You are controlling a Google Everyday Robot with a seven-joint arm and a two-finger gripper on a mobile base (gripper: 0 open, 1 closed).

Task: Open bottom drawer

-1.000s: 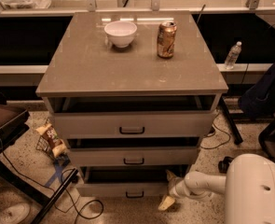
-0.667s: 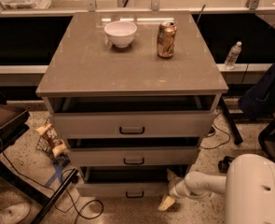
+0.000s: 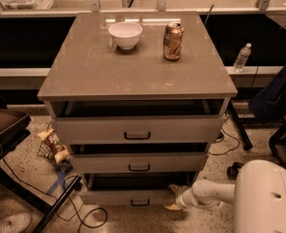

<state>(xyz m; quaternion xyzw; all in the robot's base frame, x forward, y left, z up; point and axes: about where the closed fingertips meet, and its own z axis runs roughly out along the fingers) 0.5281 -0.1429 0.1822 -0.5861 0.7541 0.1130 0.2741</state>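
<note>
My gripper sits low at the right end of the bottom drawer, fingers spread apart.

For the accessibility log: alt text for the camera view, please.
The gripper is at the right end of the partly open bottom drawer of a grey cabinet; a white bowl and a can stand on top.
</note>
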